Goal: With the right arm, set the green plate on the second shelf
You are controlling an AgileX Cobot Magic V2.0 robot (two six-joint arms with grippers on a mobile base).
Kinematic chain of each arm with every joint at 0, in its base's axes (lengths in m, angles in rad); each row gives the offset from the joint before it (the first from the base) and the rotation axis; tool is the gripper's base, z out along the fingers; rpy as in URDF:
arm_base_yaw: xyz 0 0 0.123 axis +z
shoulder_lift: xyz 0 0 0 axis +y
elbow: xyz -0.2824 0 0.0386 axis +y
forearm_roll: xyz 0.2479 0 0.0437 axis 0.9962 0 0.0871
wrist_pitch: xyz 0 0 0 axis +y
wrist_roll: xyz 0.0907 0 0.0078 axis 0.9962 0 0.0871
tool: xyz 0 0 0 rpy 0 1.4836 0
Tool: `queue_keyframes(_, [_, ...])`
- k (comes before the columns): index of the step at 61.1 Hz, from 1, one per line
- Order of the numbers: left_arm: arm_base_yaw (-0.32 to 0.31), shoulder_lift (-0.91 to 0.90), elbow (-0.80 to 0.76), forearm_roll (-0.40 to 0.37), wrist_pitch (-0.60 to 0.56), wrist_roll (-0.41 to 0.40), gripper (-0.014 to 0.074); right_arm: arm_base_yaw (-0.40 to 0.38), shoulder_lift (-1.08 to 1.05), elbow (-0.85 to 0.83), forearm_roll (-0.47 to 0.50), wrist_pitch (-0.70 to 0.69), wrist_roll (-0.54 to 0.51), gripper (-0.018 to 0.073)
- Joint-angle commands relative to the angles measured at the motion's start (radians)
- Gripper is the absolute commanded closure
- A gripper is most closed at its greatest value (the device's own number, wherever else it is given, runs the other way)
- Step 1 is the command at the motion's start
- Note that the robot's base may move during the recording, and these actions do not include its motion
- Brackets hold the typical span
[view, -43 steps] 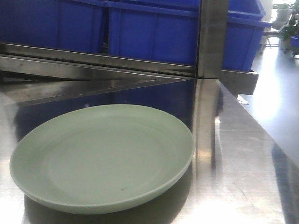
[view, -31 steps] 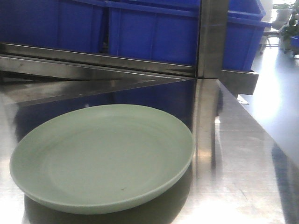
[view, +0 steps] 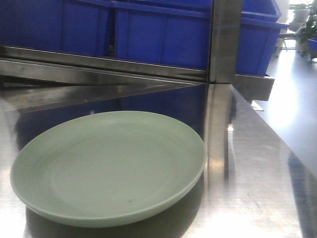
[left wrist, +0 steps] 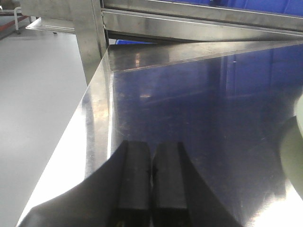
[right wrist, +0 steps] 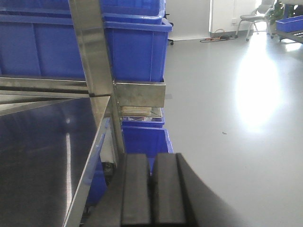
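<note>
two pincers show, and both are pressed together on nothing. the left pincer [left wrist: 152, 152] hangs low over the steel counter [left wrist: 189, 109], its dark fingers side by side with barely a seam between them. the right pincer [right wrist: 152, 160] is closed up likewise out at the counter's right edge, looking past an upright post [right wrist: 94, 56] at stacked blue bins [right wrist: 135, 52] and the grey floor [right wrist: 236, 104].

the green plate [view: 106, 166] lies flat and face up on the counter, near and to the left in the front view. neither arm touches it, and a shelf rail [view: 109, 64] runs behind it.

the move turns on one relation. the plate is absent from the right wrist view, while a sliver of its rim shows at the right edge of the left wrist view. so it lies to the right of the left pincer and, by my reading, off to the left of the right pincer, inboard from the edge that one faces. being round, it has no long axis to line up with, so any part of the rim will serve. the left arm looks the nearer, yet the task names the right. i judge the right arm must swing left and spread its fingers before it can take the rim. the lift to the second shelf is not yet begun.
</note>
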Motion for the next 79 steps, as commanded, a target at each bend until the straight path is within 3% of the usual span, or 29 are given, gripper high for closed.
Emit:
queue_keyframes(1, [-0.002, -0.021, 0.040, -0.001, -0.080, 0.000, 0.0472, 0.001, -0.018, -0.008, -0.010, -0.084, -0.006, 0.0508])
queue_keyframes(40, [-0.002, -0.021, 0.040, -0.001, -0.080, 0.000, 0.0472, 0.005, 0.019, -0.012, 0.001, -0.136, 0.023, 0.0508])
queue_keyframes(54, [-0.002, -0.021, 0.040, -0.001, -0.080, 0.000, 0.0472, 0.014, 0.318, -0.116, 0.001, -0.135, 0.037, 0.0508])
queue_keyframes(65, [-0.002, -0.021, 0.040, -0.001, -0.080, 0.000, 0.0472, 0.020, 0.575, -0.302, 0.027, -0.122, 0.075, 0.0508])
queue_keyframes(79, [-0.002, -0.021, 0.040, -0.001, -0.080, 0.000, 0.0472, 0.050, 0.827, -0.586, 0.173, 0.133, 0.137, 0.0505])
